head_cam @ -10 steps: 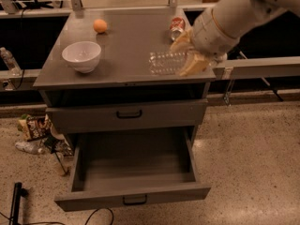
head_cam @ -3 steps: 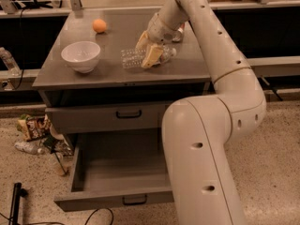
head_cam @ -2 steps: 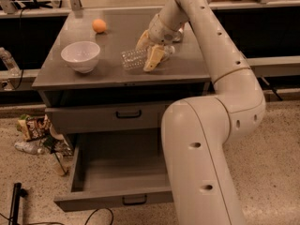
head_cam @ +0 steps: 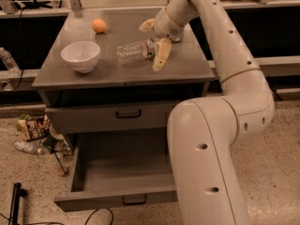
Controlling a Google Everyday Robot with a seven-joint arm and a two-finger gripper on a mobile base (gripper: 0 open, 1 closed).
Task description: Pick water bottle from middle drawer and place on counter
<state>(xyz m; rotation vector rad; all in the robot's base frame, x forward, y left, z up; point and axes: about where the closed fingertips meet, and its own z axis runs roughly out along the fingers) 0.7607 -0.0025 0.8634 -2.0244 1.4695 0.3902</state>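
Observation:
The water bottle (head_cam: 135,51) lies on its side on the counter (head_cam: 187,64), a little right of centre, its label end toward the gripper. My gripper (head_cam: 150,47) hovers at that end of the bottle with its fingers spread wide, one finger (head_cam: 161,55) in front of the bottle and the other behind it. The fingers do not press on the bottle. The middle drawer (head_cam: 119,172) stands pulled out below and its tray is bare. My arm drops down the right side of the view and hides the drawer's right part.
A white bowl (head_cam: 80,55) sits at the counter's front left and an orange ball (head_cam: 98,26) at the back left. The top drawer (head_cam: 126,114) is closed. A snack bag (head_cam: 30,125) and other litter lie on the floor to the left.
The fingers have spread apart and let go of the water bottle, which now rests on the counter. The arm has moved sideways and a little down.

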